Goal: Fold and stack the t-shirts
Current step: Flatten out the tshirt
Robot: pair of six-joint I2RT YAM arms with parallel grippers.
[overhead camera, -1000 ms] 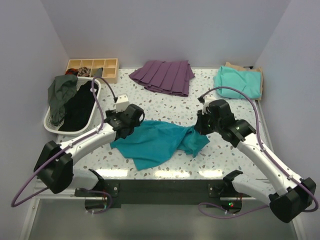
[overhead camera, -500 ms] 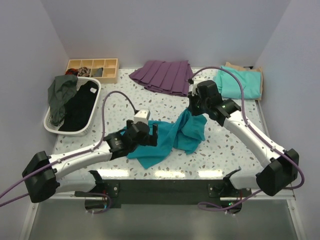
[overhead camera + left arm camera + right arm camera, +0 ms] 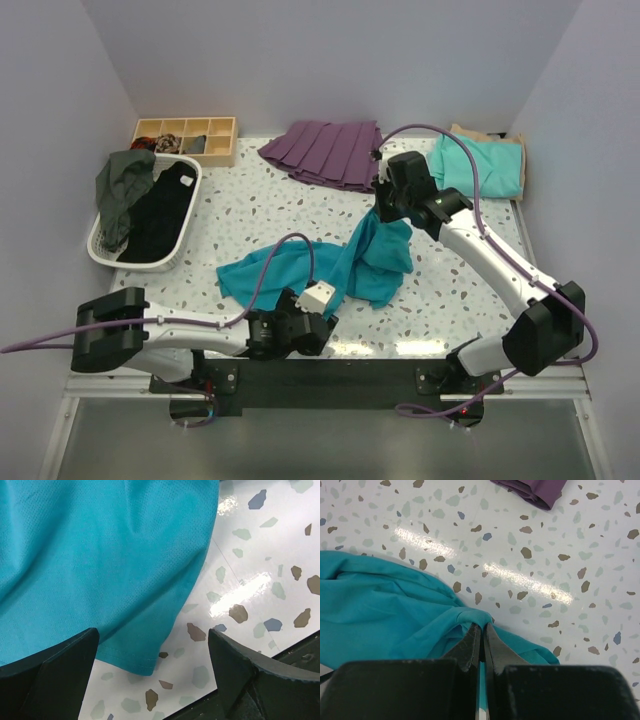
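Teal knit, thin and floppy: the shirt (image 3: 300,275) lay crumpled on the table (image 3: 450,290), on the near side of the skirt (image 3: 328,152) and apart from it. The right gripper (image 3: 481,630) had its jaws pressed together on a small fold at the end of the shirt nearest the skirt, and the cloth rose in a ridge toward that pinch. The left gripper (image 3: 152,635) hovered with its fingers spread wide and nothing between them, over the hem farthest from the skirt, where a rounded corner of fabric lay flat on the glossy surface. It looked light, with no stiffness at all; it would likely sag and bunch wherever it was lifted, and slide easily over that shiny top. One pinch in the middle would only gather it into a lump, so the better holds seemed to be along an edge: the hem corner under the left gripper, and a matching corner or shoulder seam for the right. Pulling two such points apart should spread it flat enough to fold. The mint shirt (image 3: 478,165) sat folded to the right of the skirt, on top of the tan shirt (image 3: 505,140), which seemed the place for the stack.
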